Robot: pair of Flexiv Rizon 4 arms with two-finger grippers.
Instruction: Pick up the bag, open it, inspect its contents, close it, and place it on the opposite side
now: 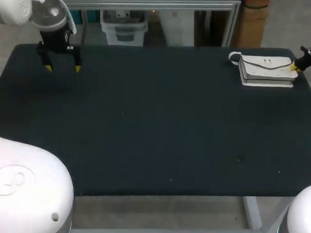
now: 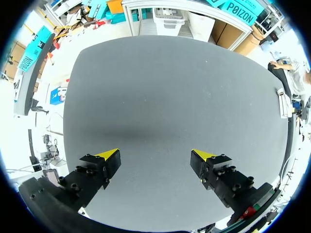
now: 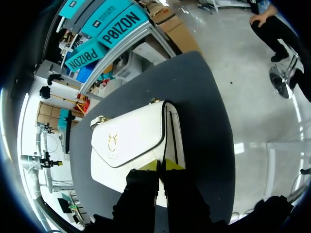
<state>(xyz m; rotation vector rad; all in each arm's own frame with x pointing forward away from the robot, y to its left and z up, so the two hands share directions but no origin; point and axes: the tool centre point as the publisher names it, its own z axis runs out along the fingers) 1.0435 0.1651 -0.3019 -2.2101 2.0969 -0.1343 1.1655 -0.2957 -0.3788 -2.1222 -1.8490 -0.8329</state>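
A white flap bag with a small gold emblem lies flat at the table's far right corner. It shows as a thin white strip far off in the left wrist view. My right gripper comes in from the right edge and sits at the bag's right end. In the right wrist view the bag fills the space ahead, and the right gripper is shut, its yellow tips pinched together over the flap's edge. My left gripper hangs open over the far left corner, nothing between its fingers.
The black table carries nothing else. The bag lies close to the table's right and back edges. A short strap loop sticks out at the bag's left end.
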